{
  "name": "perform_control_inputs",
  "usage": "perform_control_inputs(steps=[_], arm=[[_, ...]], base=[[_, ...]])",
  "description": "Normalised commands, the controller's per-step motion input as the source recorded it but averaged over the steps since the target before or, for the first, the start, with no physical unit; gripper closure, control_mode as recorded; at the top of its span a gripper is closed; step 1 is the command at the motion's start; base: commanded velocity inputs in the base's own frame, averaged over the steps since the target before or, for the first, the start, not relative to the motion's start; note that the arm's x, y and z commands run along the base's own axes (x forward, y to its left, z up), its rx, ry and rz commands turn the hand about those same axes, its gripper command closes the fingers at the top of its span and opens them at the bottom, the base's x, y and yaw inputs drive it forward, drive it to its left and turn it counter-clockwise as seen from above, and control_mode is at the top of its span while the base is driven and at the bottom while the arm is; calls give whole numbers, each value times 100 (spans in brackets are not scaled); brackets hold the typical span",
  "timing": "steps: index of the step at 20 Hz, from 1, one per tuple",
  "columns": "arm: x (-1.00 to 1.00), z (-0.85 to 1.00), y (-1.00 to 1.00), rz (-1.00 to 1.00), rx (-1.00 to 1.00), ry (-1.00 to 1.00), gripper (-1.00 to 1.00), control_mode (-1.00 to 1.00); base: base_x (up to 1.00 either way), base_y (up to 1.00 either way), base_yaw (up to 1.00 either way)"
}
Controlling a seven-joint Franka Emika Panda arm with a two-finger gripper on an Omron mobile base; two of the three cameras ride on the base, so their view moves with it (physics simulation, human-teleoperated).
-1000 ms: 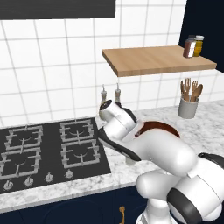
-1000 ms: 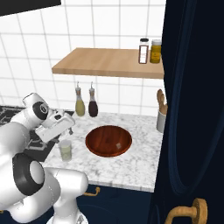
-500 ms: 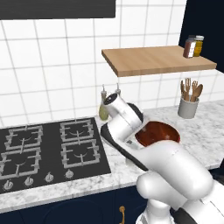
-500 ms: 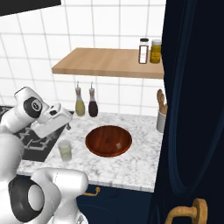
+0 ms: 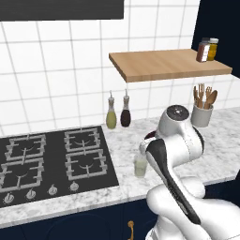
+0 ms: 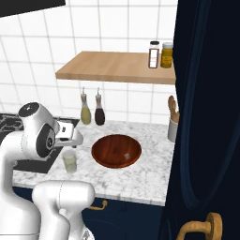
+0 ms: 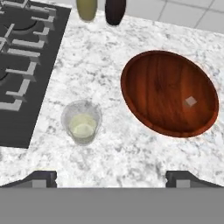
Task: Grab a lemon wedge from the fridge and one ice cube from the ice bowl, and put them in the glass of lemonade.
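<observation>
Open gripper [image 7: 111, 177] hovering above the marble counter [image 7: 109, 144], nothing held.
Left to right in the hand view: glass of lemonade [image 7: 82, 122] just ahead of the left fingertip [image 7: 41, 178], then the ice bowl [image 7: 169, 92], one ice cube [image 7: 190, 101] inside, ahead of the right fingertip; fingers spread wide.

The counter [image 7: 131, 157] is white marble with grey speckled veining. On it the bowl [image 7: 169, 92] is glossy reddish-brown with darker wood-like streaks, and a small pale cube [image 7: 190, 101] lies inside. The glass [image 7: 82, 122] is clear with pale yellow-green liquid. The hob [image 5: 47, 161] on the left is black with grey grates. At the far wall one bottle [image 6: 85, 113] is olive yellow, the other bottle [image 6: 100, 115] dark brown. The wall tiles [image 5: 56, 75] are white, the shelf [image 5: 166, 65] light wood.
</observation>
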Motion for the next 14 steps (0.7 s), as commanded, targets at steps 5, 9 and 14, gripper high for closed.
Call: perform_control_inputs(steps=[5,9,14], arm=[[-78,92,-43,0,20,-17,-100,-100],[-47,39,-24,0,6,-2,-100,-100],[-21,-37,9,0,0,0,-100,-100]], base=[[0,0,0],[0,0,0],[0,0,0]])
